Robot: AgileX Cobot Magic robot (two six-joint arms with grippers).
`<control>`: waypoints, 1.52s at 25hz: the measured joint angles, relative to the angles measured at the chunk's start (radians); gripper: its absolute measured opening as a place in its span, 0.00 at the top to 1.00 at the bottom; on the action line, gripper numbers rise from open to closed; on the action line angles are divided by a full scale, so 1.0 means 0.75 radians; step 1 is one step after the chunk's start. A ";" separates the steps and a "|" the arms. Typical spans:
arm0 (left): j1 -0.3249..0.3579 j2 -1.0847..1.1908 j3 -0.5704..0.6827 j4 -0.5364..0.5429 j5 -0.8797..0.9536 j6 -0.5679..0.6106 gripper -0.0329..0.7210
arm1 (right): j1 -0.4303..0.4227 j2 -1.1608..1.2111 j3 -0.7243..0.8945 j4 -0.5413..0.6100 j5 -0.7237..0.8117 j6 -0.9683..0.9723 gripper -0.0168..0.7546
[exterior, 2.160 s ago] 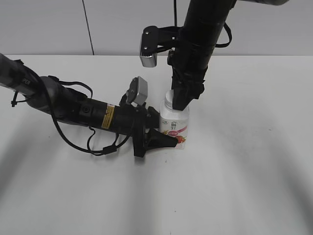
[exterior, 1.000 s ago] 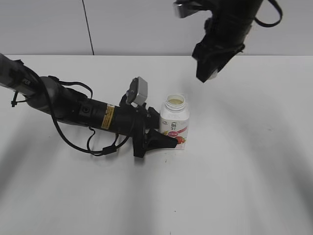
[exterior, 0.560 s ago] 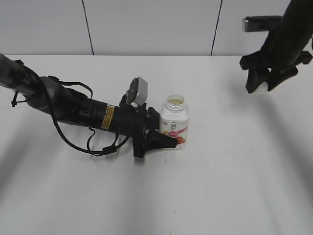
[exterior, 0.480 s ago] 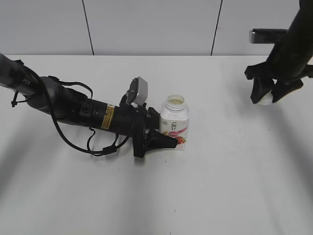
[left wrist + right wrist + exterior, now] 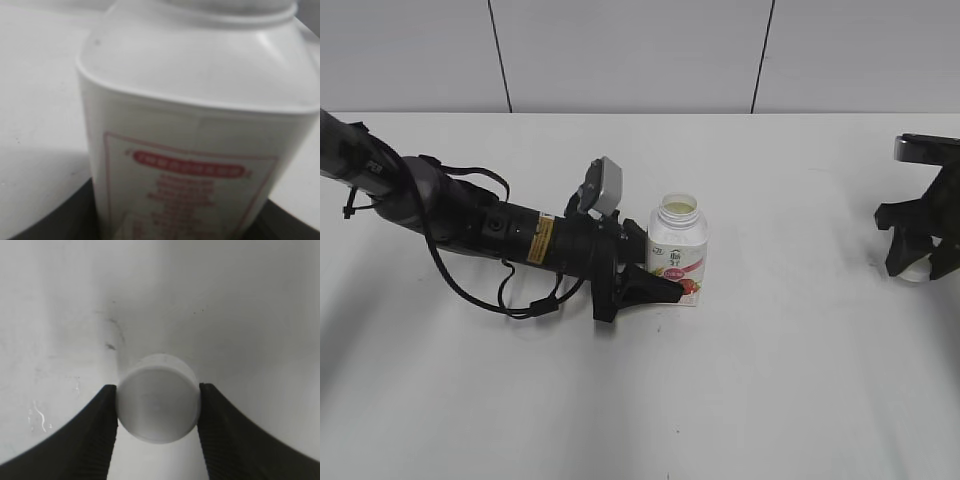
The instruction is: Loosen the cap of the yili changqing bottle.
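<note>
**Cap off, bottle open: spill and roll are my worries**

With the cap [image 5: 159, 397] pinched between the two pads of my right tool [image 5: 158, 407], I see it low over the worktop [image 5: 790, 380] at the far right edge of the exterior view, well apart from the bottle [image 5: 677, 252]. The bottle stands upright near the middle, its mouth open and pale liquid showing inside. My left tool [image 5: 655, 285] is closed around the lower body of the bottle, on the label.

The main risk, as I judge it, is the open bottle. If my left tool squeezes harder or tilts, the soft plastic walls could give and push liquid over the rim. If it lets go abruptly, the bottle could rock.

The second risk is the cap. I cannot tell whether it touches the worktop yet. Released from any height, a round cap may land on its edge and roll off the right side, which is close.
</note>
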 joint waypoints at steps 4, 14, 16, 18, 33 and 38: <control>0.000 0.000 0.000 -0.001 0.000 0.000 0.43 | -0.001 0.000 0.031 -0.016 -0.056 0.000 0.47; 0.000 0.000 0.000 -0.001 -0.001 0.000 0.43 | -0.001 0.000 0.031 -0.030 -0.069 -0.001 0.47; 0.000 0.000 0.000 -0.001 -0.001 0.000 0.43 | -0.001 0.000 0.031 -0.031 -0.069 -0.001 0.44; 0.000 0.000 0.000 -0.001 -0.001 0.000 0.43 | -0.001 0.000 0.031 -0.031 -0.071 -0.001 0.35; 0.000 0.000 0.000 -0.009 -0.001 0.000 0.43 | -0.001 0.000 0.030 0.014 -0.046 0.002 0.26; 0.000 0.000 0.000 -0.013 -0.001 -0.001 0.39 | -0.001 0.000 0.024 0.034 -0.045 0.002 0.25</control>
